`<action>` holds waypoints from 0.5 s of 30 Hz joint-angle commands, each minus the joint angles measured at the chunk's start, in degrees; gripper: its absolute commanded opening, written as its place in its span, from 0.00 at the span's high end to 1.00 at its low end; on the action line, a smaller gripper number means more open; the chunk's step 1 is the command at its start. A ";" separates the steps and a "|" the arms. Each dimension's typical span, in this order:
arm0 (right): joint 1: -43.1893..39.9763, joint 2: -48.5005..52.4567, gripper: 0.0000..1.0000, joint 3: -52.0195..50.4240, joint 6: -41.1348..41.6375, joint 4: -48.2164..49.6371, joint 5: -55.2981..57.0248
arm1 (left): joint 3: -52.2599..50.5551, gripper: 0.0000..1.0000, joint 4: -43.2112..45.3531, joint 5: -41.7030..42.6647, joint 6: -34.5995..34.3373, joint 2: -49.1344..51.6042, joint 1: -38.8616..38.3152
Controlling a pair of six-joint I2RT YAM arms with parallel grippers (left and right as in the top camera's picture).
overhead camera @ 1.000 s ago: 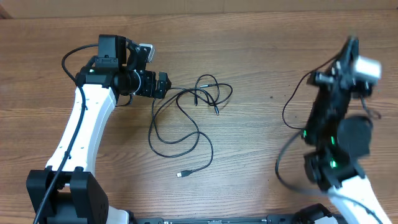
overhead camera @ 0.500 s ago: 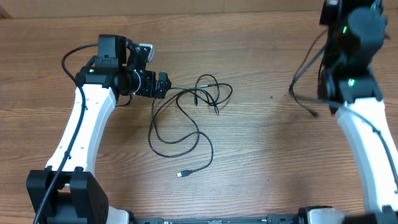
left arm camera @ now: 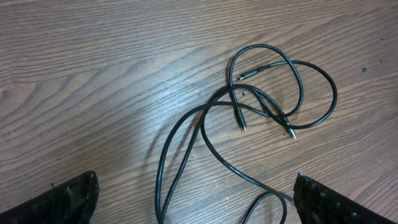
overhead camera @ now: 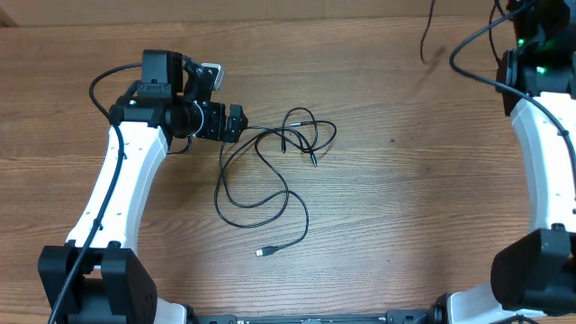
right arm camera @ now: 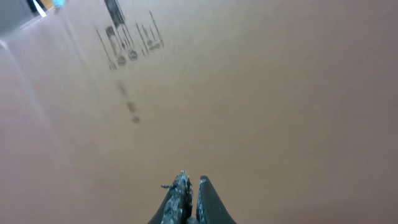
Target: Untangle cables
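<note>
the left gripper (overhead camera: 236, 123), fingers wide apart, sits just left of the tangled black cables (overhead camera: 286, 187) on the wooden table (overhead camera: 405, 207). the right gripper (right arm camera: 189, 190), far right, has its fingers together, holding a thin black cable.

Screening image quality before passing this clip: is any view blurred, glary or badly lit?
Overhead: evenly lit, sharp, cables crisp on the table. Left wrist: sharp, a pale glare patch on the wood left of the cables, left gripper open, tips dark in the corners. Right wrist: soft, smeared markings on a brownish surface, shut right gripper fairly sharp.
</note>
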 commanded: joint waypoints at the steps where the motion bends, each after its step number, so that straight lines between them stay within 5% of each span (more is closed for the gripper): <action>1: -2.43 2.01 0.96 1.68 12.83 0.55 -3.67 | 1.25 0.00 0.04 -0.37 -0.33 -0.13 -0.07; 15: -13.11 15.80 0.96 1.68 13.86 -0.50 -3.74 | 1.25 0.00 0.04 -0.37 -0.33 -0.13 -0.07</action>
